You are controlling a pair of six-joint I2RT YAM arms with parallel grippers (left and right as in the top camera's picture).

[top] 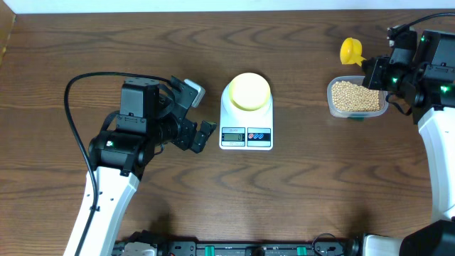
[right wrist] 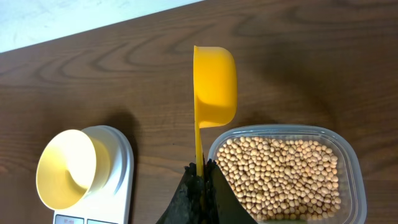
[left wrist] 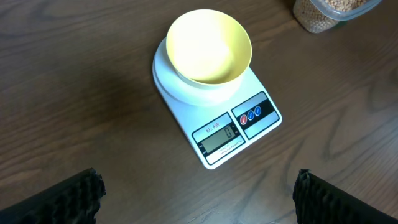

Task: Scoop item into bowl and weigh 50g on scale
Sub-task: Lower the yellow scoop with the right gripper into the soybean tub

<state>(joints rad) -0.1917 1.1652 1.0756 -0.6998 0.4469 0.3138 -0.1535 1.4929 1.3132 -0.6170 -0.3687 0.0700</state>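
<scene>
The pale yellow bowl (top: 249, 91) (left wrist: 208, 43) (right wrist: 65, 168) stands empty on the white scale (top: 246, 135) (left wrist: 217, 137) (right wrist: 118, 180) at the table's middle. Beige beans (top: 355, 96) (right wrist: 280, 174) fill a clear tub (top: 331, 99) (right wrist: 348, 149) at the right. My right gripper (top: 375, 71) (right wrist: 201, 174) is shut on the thin handle of a bright yellow scoop (top: 350, 50) (right wrist: 215, 87). The scoop's cup is turned on its side, empty, just past the tub's far left corner. My left gripper (top: 201, 112) (left wrist: 199, 202) stands open left of the scale, holding nothing.
The dark wooden table's far edge (right wrist: 93, 28) meets a white surface behind the tub. A black cable (top: 71, 92) loops from the left arm over the table's left part. The tub (left wrist: 329, 12) shows at the upper right of the left wrist view.
</scene>
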